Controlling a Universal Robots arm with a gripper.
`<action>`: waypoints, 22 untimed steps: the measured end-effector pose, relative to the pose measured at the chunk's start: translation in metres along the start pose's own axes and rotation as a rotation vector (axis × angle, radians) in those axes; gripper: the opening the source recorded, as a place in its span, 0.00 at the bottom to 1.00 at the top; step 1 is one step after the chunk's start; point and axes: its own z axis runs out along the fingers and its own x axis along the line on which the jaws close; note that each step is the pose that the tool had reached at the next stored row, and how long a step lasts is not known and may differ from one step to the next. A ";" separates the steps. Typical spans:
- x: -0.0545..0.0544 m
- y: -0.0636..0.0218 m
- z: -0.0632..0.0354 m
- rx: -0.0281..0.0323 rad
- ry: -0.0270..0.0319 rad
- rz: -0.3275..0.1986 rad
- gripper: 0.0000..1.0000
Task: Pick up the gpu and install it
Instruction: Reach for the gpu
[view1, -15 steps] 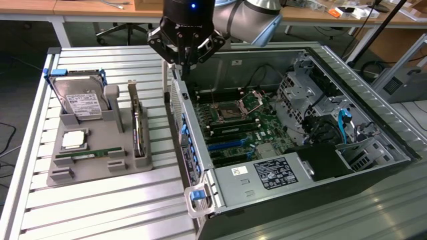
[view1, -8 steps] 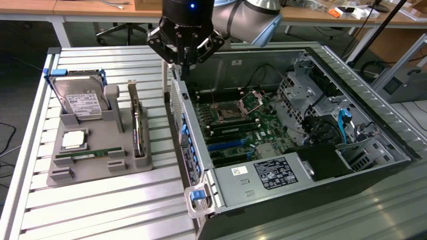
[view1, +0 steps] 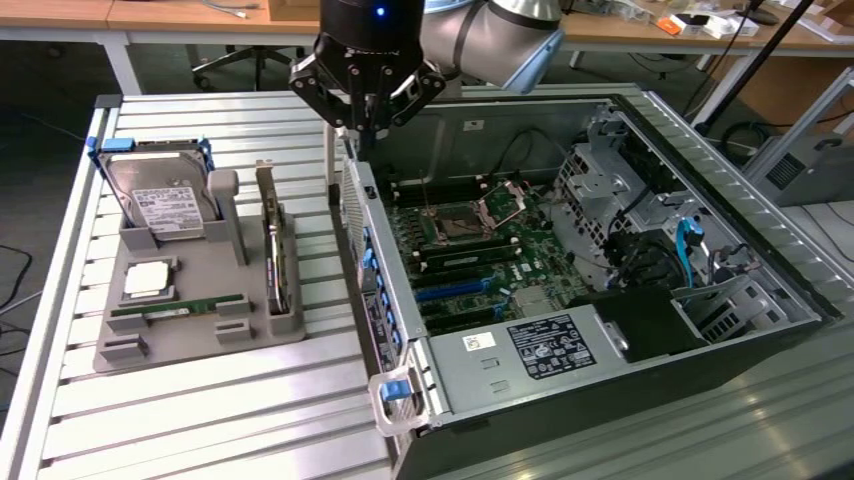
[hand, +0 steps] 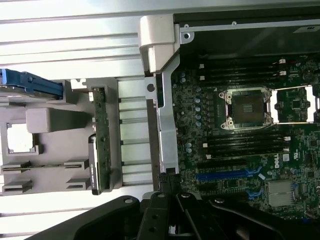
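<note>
The gpu (view1: 274, 243) stands on edge in a slot of the grey holder (view1: 200, 335) on the exterior view's left, a thin dark board with a metal end. In the wrist view the gpu (hand: 102, 134) shows edge-on, seated in the same holder (hand: 45, 122). My gripper (view1: 358, 132) hangs above the far end of the open computer case's left wall, to the right of the gpu and clear of it. Its fingers (hand: 165, 197) are shut with nothing between them, over the case's metal rim.
The holder also carries a silver hard drive (view1: 160, 197) in a blue bracket, a CPU (view1: 147, 280) and a green RAM stick (view1: 178, 309). Inside the case lies the motherboard (view1: 474, 250) with blue expansion slots (view1: 447, 290) (hand: 225, 175). A slatted metal table (view1: 200, 420) bears everything.
</note>
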 end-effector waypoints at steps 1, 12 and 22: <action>0.000 0.0000 0.0000 -0.0001 -0.0001 0.000 0.11; 0.007 -0.0005 -0.0002 0.0000 -0.0001 0.000 0.11; 0.018 -0.0013 -0.0005 -0.0001 -0.0001 0.000 0.11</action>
